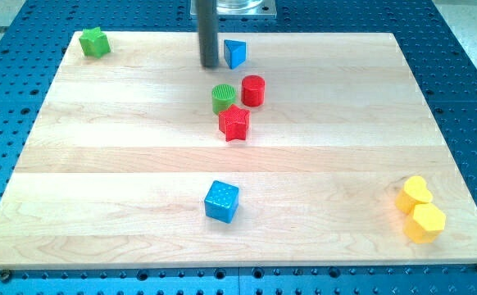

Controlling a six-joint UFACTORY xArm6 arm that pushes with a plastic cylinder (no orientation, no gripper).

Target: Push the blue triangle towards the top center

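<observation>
The blue triangle (pixel 235 53) lies near the top centre of the wooden board (pixel 124 164). My tip (pixel 210 65) is at the end of the dark rod, just to the view's left of the blue triangle, close beside it. I cannot tell whether they touch.
A green cylinder (pixel 223 98), a red cylinder (pixel 253 90) and a red star (pixel 234 123) cluster just below the triangle. A green star (pixel 94 42) sits at the top left corner. A blue cube (pixel 221 201) is at the bottom centre. A yellow heart (pixel 414 194) and a yellow hexagon (pixel 425 222) are at the bottom right.
</observation>
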